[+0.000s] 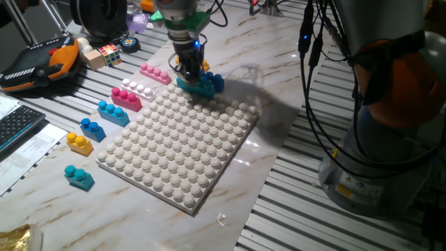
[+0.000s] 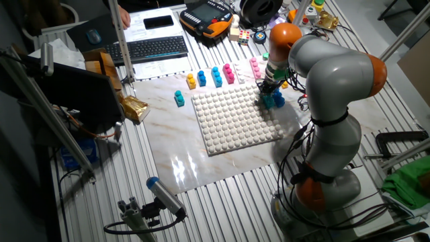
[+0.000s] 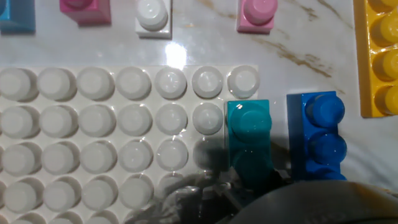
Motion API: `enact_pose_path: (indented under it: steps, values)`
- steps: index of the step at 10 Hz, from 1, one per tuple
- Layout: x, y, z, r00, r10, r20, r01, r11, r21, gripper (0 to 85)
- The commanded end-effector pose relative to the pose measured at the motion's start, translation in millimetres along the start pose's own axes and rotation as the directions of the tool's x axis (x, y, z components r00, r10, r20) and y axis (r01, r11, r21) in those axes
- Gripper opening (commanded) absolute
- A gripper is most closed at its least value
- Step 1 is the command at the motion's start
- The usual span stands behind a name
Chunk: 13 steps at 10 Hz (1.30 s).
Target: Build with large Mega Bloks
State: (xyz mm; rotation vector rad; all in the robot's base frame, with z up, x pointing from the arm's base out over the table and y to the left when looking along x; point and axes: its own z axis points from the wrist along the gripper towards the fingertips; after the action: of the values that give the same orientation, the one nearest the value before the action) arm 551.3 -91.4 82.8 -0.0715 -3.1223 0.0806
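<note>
My gripper point(image 1: 189, 75) stands at the far corner of the white baseplate point(image 1: 174, 150), shut on a teal brick point(image 1: 197, 88) that rests on the plate's edge studs. In the hand view the teal brick point(image 3: 249, 134) runs down under the gripper point(image 3: 255, 186), on the plate's last column. A blue brick point(image 3: 323, 134) lies right beside it on the table, off the plate, and a yellow brick point(image 3: 379, 56) lies beyond. The gripper point(image 2: 271, 91) also shows in the other fixed view.
Along the plate's left side lie a pink brick point(image 1: 155, 73), a white one point(image 1: 139, 89), a magenta one point(image 1: 125, 99), a light blue one point(image 1: 113, 113), a small blue point(image 1: 92, 130), a small yellow point(image 1: 79, 143) and a small cyan point(image 1: 79, 177). A puzzle cube point(image 1: 109, 54) sits behind.
</note>
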Motion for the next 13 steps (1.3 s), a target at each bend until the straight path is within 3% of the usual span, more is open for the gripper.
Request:
enact_pose_path:
  steps: [1, 3, 5, 6, 7, 8, 11, 13]
  values:
    - [-0.9, -0.1, 5.1, 1.000, -0.003, 0.005, 0.003, 1.000, -0.002, 0.7]
    - [-4.1, -1.8, 11.3, 1.000, -0.007, 0.013, 0.007, 1.000, -0.003, 0.7]
    - [-7.9, -2.8, 4.3, 0.999, 0.015, -0.032, -0.015, 1.000, -0.014, 3.0]
    - [-9.5, -2.4, 0.1, 0.999, 0.023, -0.045, -0.023, 1.000, 0.000, 15.3]
    - [-10.2, -1.2, -3.0, 0.998, 0.047, -0.041, -0.046, 0.999, 0.013, 33.3]
    - [-10.8, -0.3, -4.7, 0.997, 0.063, -0.036, -0.062, 0.998, 0.027, 44.7]
    - [-11.1, -3.7, -11.7, 0.996, 0.077, -0.038, -0.076, 0.997, 0.027, 60.0]
    - [-13.7, -27.1, -32.1, 0.996, 0.050, -0.075, -0.048, 0.999, 0.025, 58.7]
